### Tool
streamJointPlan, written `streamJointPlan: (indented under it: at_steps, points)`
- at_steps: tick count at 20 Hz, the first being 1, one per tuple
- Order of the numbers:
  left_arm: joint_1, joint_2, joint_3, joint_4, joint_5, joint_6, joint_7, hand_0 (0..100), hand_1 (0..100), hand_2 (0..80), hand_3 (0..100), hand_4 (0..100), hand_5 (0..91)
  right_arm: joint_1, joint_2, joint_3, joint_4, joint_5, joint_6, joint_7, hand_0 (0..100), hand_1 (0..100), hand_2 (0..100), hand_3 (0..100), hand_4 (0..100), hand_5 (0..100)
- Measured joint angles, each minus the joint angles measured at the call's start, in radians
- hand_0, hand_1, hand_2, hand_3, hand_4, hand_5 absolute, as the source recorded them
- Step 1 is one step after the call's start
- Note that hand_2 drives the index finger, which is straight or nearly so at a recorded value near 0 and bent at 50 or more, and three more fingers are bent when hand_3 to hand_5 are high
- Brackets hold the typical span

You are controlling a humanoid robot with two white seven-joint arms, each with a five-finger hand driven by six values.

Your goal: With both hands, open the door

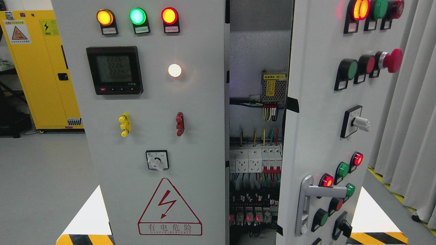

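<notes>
Door (316, 112) at three o'clock is seen swung ajar, wiring exposed; neither hand is shown, so grip cannot be told. Handle (306, 200) at five o'clock would be pulled next.

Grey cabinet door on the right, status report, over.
Neither hand in view. Right grey metal cabinet door swung partly open, silver lever handle free, wiring and white breakers exposed in the gap. Left grey panel shut. Nothing blocking.

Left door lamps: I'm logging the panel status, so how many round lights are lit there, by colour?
Amber lamp: 1
Green lamp: 1
Red lamp: 1
White lamp: 1
Total: 4
</notes>
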Motion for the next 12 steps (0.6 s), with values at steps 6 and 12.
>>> streamJointPlan:
  at_steps: [6,12]
  points:
    - [-0.057,0.027,0.121,-0.148,0.037,0.017,-0.221,23,27,13.6,34,21,0.0,-0.001,0.002,0.001,0.0,0.002,0.001,0.0,22,11,0,0,0,0]
    - [-0.194,0.065,0.221,-0.254,0.107,0.184,-0.404,16,24,13.8,35,22,0.0,-0.001,0.012,0.001,0.001,0.002,0.001,0.0,22,11,0,0,0,0]
